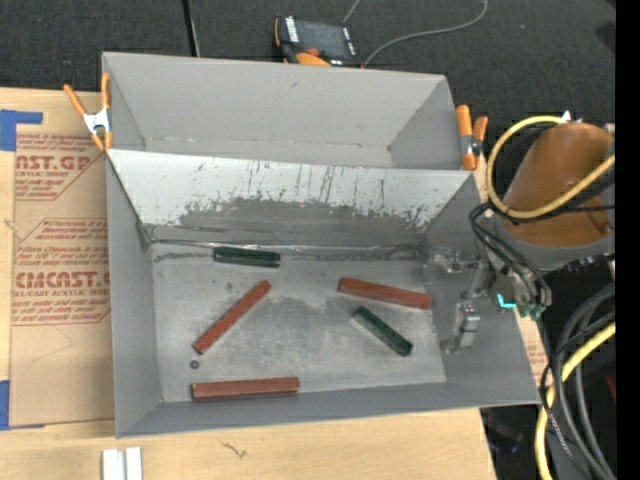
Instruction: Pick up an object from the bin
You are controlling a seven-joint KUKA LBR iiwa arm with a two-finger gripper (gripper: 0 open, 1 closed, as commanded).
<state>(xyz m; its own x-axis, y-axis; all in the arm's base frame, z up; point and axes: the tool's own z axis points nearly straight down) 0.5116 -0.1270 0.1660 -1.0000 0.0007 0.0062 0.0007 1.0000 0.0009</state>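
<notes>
- The arm comes in from the right of the dark green stick [381,330] that lies slantwise on the floor of the bin [300,118]. Its orange-covered wrist [560,183] stands high outside the rim.
- The end effector [462,320] hangs low, just right of that green stick and apart from it, at the foot of the sloping side wall.
- I cannot tell how far open the end effector is. I see nothing in its hold.
- A red-brown stick [385,293] lies just behind the green stick, near it but not touching.
- Left of the green stick is bare floor, then a slanted red-brown stick [232,316].
- Nearer the front edge lies another red-brown stick [245,388], along the wall.
- Well to the back left, a second dark green stick [246,257] rests along the rear wall.
- Between the green stick and the front wall the floor is open.
</notes>
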